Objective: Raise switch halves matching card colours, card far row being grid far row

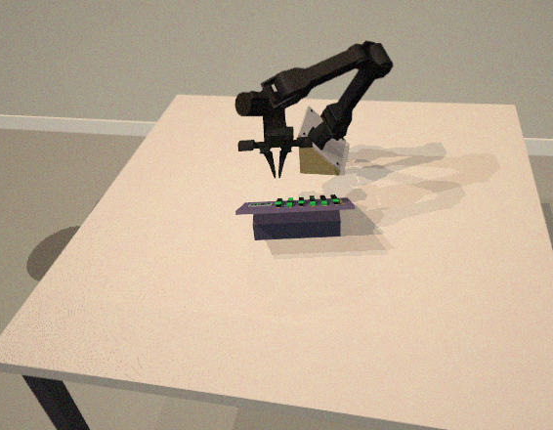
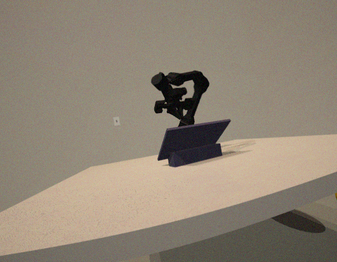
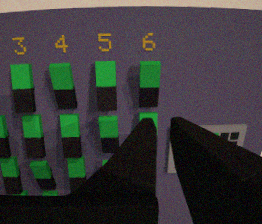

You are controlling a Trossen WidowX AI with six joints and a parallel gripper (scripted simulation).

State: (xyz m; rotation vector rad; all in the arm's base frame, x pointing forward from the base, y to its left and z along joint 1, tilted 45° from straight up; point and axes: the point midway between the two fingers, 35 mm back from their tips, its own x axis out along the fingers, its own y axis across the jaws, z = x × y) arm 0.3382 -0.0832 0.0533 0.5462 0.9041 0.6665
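Observation:
The purple panel (image 1: 244, 210) (image 2: 196, 137) (image 3: 207, 65) stands tilted on its base and carries rows of green-and-black rocker switches. In the wrist view the far-row switch under 6 (image 3: 149, 75), the one under 5 (image 3: 105, 75) and the one under 4 (image 3: 61, 76) show green far halves and dark near halves. Which halves are raised is hard to tell. The small card (image 3: 239, 128) (image 1: 260, 204) is partly hidden behind a finger, so its squares cannot all be read. My gripper (image 1: 277, 177) (image 2: 181, 119) (image 3: 160, 127) is shut and empty, above the panel, with a narrow gap between its tips.
The dark base block (image 1: 297, 230) (image 2: 193, 155) supports the panel on the table (image 1: 283, 303) (image 2: 128, 193). The arm's mount (image 1: 319, 161) stands behind the panel. The fingers hide several nearer switches in the wrist view.

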